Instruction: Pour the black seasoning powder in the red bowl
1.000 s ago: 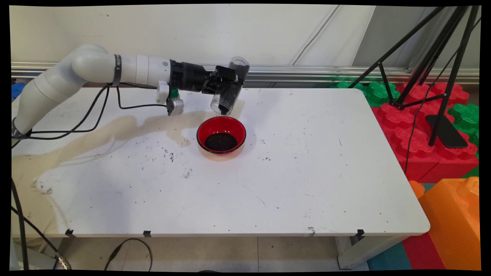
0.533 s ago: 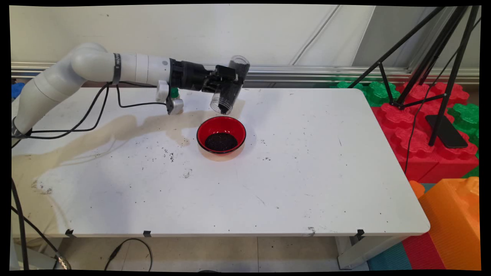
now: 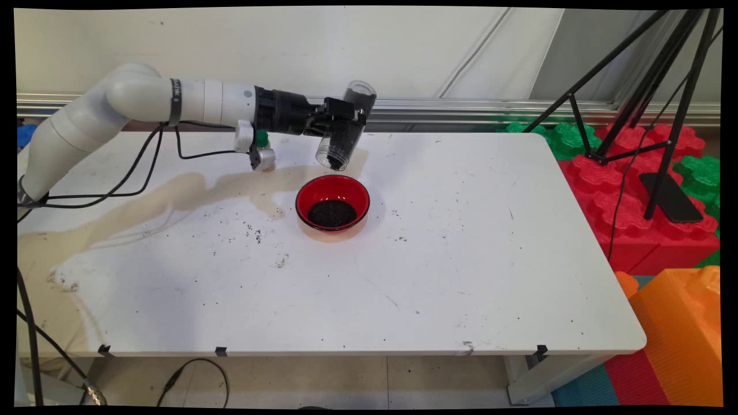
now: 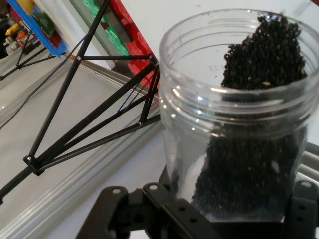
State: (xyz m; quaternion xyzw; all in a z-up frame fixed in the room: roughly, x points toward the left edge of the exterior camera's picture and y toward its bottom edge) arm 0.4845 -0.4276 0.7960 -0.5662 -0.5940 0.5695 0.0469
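Observation:
My gripper [image 3: 344, 122] is shut on a clear plastic jar [image 3: 347, 128] that holds small black seeds. The jar is tipped steeply, its open mouth pointing down and to the left, just above the far rim of a red bowl [image 3: 332, 202]. A dark heap of the same seeds lies in the bowl's bottom. In the hand view the jar [image 4: 238, 114] fills the right half, seeds piled along one side up to its threaded mouth, with my gripper [image 4: 219, 209] clamped round its middle.
Loose seeds and a brownish stain mark the white table [image 3: 461, 276] left of the bowl. A black tripod [image 3: 651, 86] stands on red and green foam blocks [image 3: 628, 202] at the right. An orange block [image 3: 686, 328] sits by the table's near right corner.
The arm has risen slightly, lifting the tipped jar a little higher above the bowl. The bowl has not moved.

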